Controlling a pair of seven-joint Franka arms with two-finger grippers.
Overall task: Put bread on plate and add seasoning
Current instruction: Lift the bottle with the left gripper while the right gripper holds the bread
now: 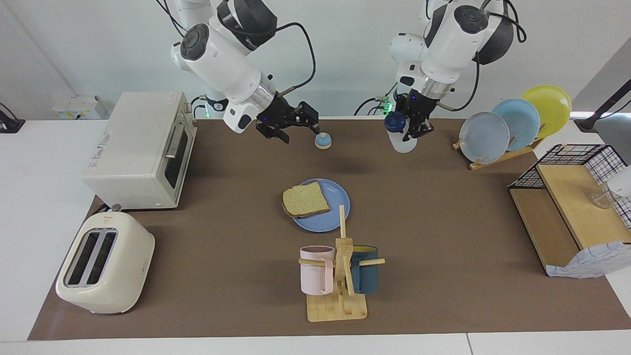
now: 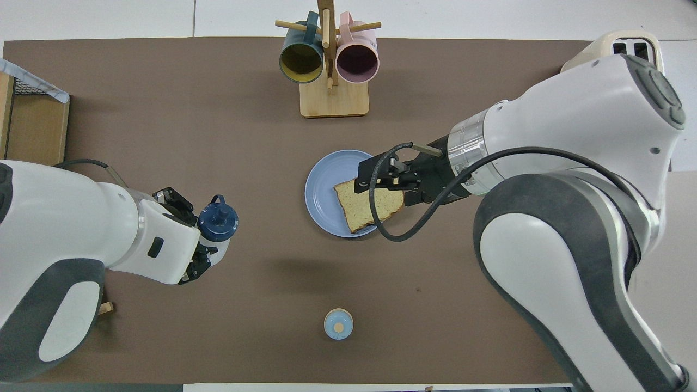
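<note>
A: Tan, speckled square slice of bread (image 1: 305,199) with a darker crust: where is it?

B: It lies flat on the round medium-blue plate (image 1: 331,219), at the side toward the right arm's end of the table, one edge overhanging the rim. The plate sits mid-table, nearer to the robots than the bamboo mug tree (image 1: 340,276) with its pink mug (image 1: 315,270) and dark teal mug (image 1: 366,270).

A: Small translucent white bottle of seasoning (image 1: 400,133) with a navy cap?

B: Held in the air by the left gripper (image 1: 413,124), whose fingers are pressed onto the bottle's body just below the cap. It hangs over the bare brown mat (image 1: 197,246), well apart from the plate, toward the left arm's end.

A: Right gripper (image 1: 288,129)?

B: Raised, fingers spread, holding nothing. It is in the air high above the plate and clear of the bread.
</note>
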